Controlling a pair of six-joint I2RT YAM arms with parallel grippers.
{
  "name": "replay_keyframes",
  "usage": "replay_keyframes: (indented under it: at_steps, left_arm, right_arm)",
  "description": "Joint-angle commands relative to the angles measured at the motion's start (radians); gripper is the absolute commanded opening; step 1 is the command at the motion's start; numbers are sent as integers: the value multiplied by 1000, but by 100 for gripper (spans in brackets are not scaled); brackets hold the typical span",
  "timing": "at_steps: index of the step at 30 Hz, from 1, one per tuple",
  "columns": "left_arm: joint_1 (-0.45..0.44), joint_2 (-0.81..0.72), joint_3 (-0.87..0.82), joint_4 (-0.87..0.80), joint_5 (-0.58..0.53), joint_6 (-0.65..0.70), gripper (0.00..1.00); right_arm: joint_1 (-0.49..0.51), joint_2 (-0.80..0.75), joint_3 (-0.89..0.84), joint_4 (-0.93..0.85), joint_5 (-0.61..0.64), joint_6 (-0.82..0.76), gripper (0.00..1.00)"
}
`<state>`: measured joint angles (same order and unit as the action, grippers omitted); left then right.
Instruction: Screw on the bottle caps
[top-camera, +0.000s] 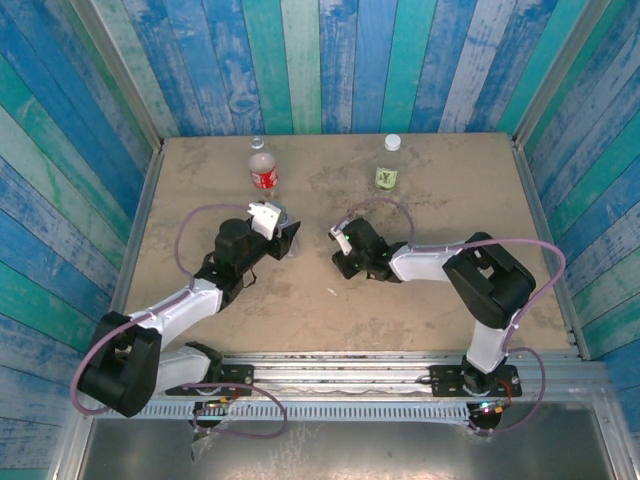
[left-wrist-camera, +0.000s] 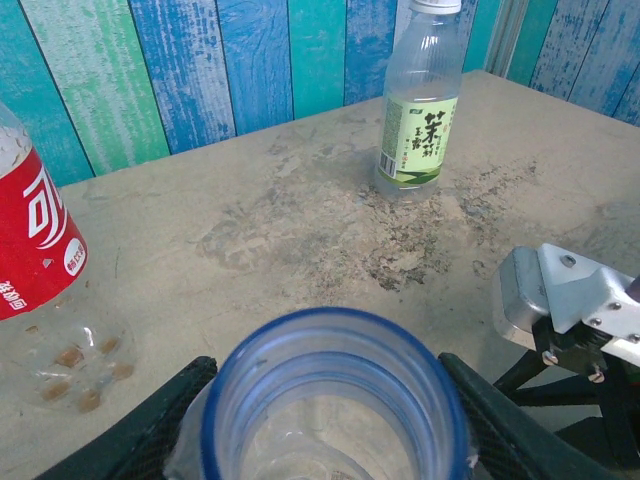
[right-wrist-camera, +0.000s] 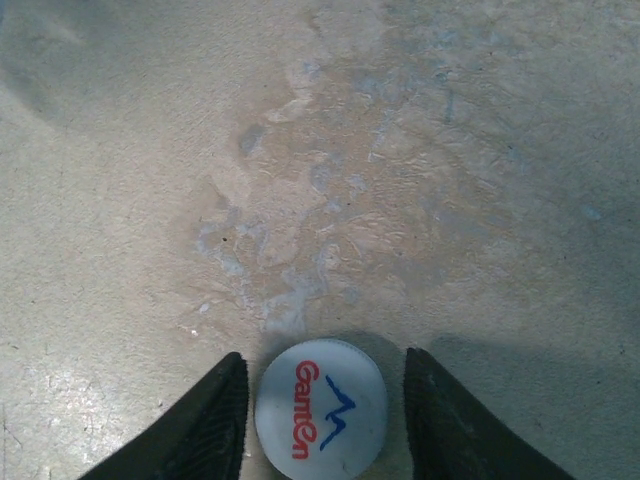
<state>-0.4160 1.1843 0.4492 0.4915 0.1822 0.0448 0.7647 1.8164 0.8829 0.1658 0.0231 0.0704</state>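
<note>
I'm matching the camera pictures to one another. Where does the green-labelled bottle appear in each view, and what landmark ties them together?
Top external: the green-labelled bottle stands near the far edge of the table, right of centre, capped.
Left wrist: the bottle stands upper right, before the plank wall.
Right wrist: aimed down at a white cap.
Shared landmark: the red-labelled bottle, left of it in the first two.

The cap (right-wrist-camera: 320, 408) is white with red lettering and a blue mark. Red bottle (left-wrist-camera: 35, 235) label: white characters. Green bottle (left-wrist-camera: 418, 135) label: green-yellow. Clear bottle (left-wrist-camera: 330, 410) rim: blue.
</note>
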Motion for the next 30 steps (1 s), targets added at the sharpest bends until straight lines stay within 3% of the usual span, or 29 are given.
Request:
replay_keyframes:
  at_steps: [1, 15, 30]
  left_arm:
    - [2, -4, -7, 4, 16, -2, 50]
    - [-5, 21, -14, 25, 48, 7, 50]
    - [-188, 211, 62, 173, 141, -11, 50]
  right_arm:
    - [6, 9, 15, 5, 9, 1, 40]
    - [5, -61, -16, -6, 14, 15, 31]
    - [-91, -278, -166, -61, 21, 51, 30]
